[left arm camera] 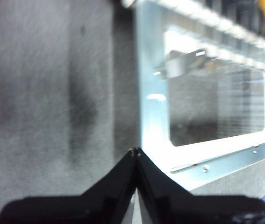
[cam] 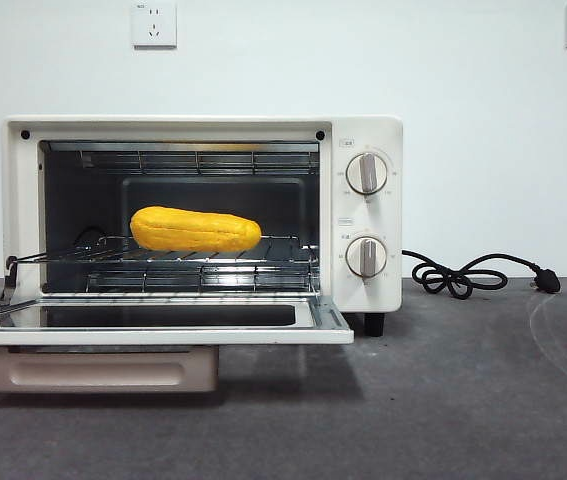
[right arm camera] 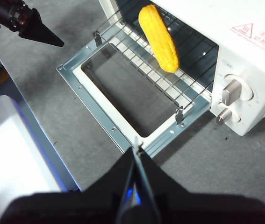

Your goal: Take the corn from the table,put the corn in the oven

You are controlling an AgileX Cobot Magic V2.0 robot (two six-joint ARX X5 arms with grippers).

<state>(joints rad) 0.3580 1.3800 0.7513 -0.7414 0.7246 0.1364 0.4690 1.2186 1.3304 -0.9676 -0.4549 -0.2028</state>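
The tabletop point(cam: 483, 400) carried the oven point(cam: 368, 130) at left, its door point(cam: 163, 325) dropped flat so the rack point(cam: 203, 252) was reachable. The corn point(cam: 195, 229) lay lengthwise on that rack — placed, judging by this. Both tools, left tool point(left arm camera: 135, 154) and right tool point(right arm camera: 137, 151), hung pinched together, holding nothing — clear of the door.

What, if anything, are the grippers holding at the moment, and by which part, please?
Nothing is held. The left gripper and right gripper are both shut on nothing above the table. The corn lies free on the rack in the oven.
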